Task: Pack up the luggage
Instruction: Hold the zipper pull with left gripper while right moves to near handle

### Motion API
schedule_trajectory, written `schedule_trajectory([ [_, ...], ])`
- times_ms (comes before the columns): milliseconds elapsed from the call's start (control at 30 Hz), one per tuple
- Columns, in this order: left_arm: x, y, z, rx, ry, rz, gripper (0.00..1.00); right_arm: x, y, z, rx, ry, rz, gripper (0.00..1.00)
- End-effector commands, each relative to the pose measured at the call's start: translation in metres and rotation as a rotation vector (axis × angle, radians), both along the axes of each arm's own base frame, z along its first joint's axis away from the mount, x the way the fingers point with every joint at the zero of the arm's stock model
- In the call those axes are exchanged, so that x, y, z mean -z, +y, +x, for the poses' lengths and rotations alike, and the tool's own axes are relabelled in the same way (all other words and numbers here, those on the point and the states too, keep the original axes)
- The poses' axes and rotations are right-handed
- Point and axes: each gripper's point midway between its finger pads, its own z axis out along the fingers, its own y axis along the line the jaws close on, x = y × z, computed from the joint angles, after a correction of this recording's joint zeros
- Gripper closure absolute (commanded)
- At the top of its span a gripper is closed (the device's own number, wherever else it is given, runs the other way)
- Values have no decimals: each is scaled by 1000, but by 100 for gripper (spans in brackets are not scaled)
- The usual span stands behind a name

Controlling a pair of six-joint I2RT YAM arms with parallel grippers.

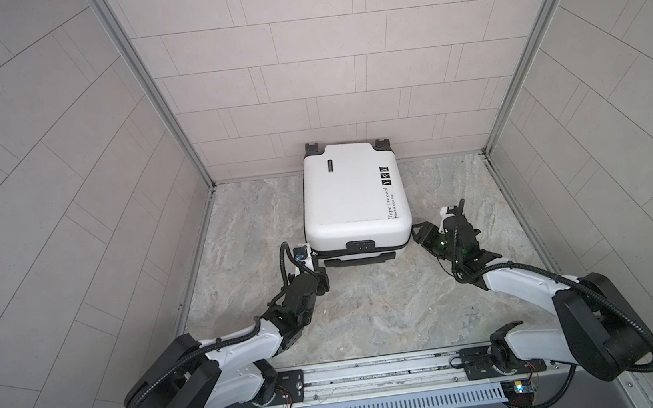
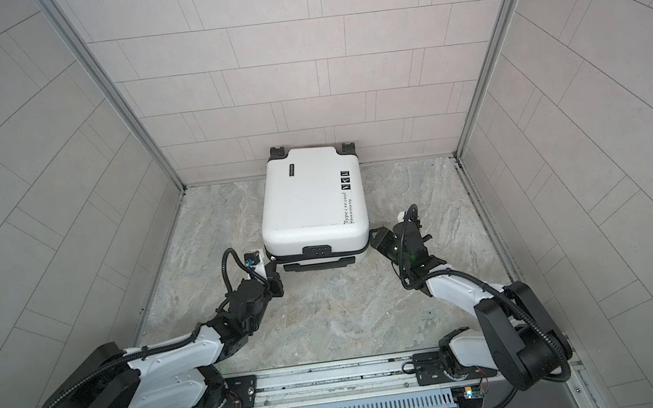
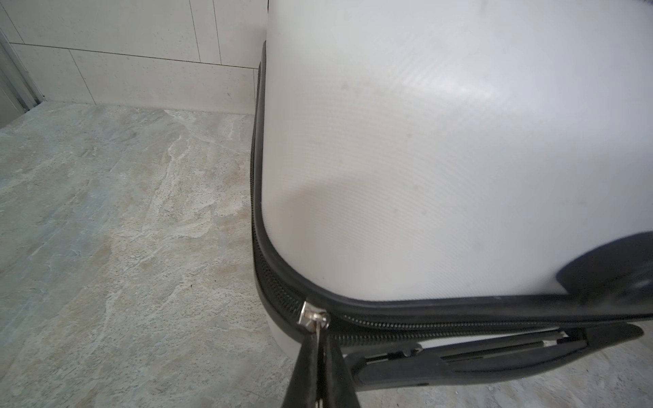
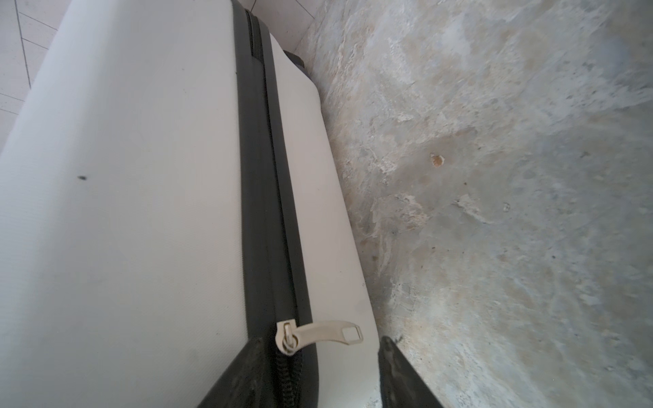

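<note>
The left arm (image 1: 240, 340) and right arm (image 1: 526, 278) both reach forward from their bases, elbows out wide and forearms angling in toward the middle. The left gripper (image 3: 319, 344) has its jaws pinched tight on a thin zipper pull (image 3: 319, 329). The right gripper (image 4: 318, 356) has its jaws apart (only the dark fingertips (image 4: 243, 367) show in its wrist view) and grips nothing.

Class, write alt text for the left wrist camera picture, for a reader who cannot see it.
The left claw is shut on the metal zipper pull at a rounded corner of the white luggage, which lies on a marbled grey surface. A black zipper band runs around the corner, and a tiled wall stands behind.
</note>
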Motion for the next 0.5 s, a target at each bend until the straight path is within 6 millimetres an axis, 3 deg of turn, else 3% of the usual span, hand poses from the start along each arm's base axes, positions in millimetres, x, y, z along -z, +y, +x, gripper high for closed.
schedule_trajectory([
  [0,-26,-33,-5,146,-52,-83,100,28,35,-50,-219,95,28,42],
  [100,-24,-34,-6,151,-47,-80,100,24,30,-61,-189,61,28,37],
  [300,-22,-39,-7,177,-39,-90,100,15,9,-74,-106,34,-28,8],
  [467,-22,-56,-10,262,-26,-97,100,3,1,-78,-60,-32,-3,4],
])
